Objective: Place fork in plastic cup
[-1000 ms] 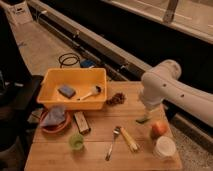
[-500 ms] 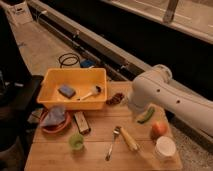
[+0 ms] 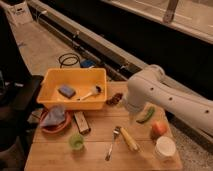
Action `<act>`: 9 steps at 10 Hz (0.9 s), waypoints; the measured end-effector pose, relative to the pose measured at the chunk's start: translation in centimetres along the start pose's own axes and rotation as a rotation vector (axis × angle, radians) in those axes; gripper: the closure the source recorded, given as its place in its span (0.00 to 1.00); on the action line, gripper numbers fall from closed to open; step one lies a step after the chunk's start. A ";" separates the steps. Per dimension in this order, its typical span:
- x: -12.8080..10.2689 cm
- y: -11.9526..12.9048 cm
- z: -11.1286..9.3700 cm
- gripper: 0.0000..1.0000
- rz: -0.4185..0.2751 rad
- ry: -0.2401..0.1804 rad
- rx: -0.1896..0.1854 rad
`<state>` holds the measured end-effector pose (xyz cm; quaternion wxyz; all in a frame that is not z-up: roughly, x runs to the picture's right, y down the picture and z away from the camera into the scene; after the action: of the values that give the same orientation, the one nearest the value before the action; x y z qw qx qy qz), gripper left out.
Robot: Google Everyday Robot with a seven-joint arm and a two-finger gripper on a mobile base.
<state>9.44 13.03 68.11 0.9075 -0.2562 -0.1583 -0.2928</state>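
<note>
The fork (image 3: 112, 144) lies on the wooden table (image 3: 95, 160), its head pointing away from me and its handle toward the front edge. A yellow cob (image 3: 129, 139) lies right beside it. The light-green plastic cup (image 3: 76, 141) stands upright to the fork's left, a short gap away. My gripper (image 3: 132, 118) hangs at the end of the white arm (image 3: 165, 97), above the table just behind and right of the fork's head. It holds nothing that I can see.
A yellow bin (image 3: 52, 80) at the back left holds a blue sponge (image 3: 66, 91) and a white-handled brush (image 3: 90, 93). An orange-red plate (image 3: 47, 129) carries a bluish cloth. A dark box (image 3: 81, 122), green vegetable (image 3: 146, 115), orange fruit (image 3: 159, 129) and white cup (image 3: 165, 148) stand around.
The arm has swung left and forward over the table, bringing the gripper closer to the fork. The objects on the table have not moved.
</note>
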 end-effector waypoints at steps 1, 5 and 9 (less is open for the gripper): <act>-0.5 0.0 1.9 0.35 -0.014 -0.005 -0.016; -3.8 -0.4 9.5 0.35 -0.101 -0.018 -0.078; -4.5 -0.5 11.2 0.35 -0.120 -0.021 -0.091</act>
<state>4.07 20.97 75.47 0.8741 -0.2902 -0.1695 -0.3508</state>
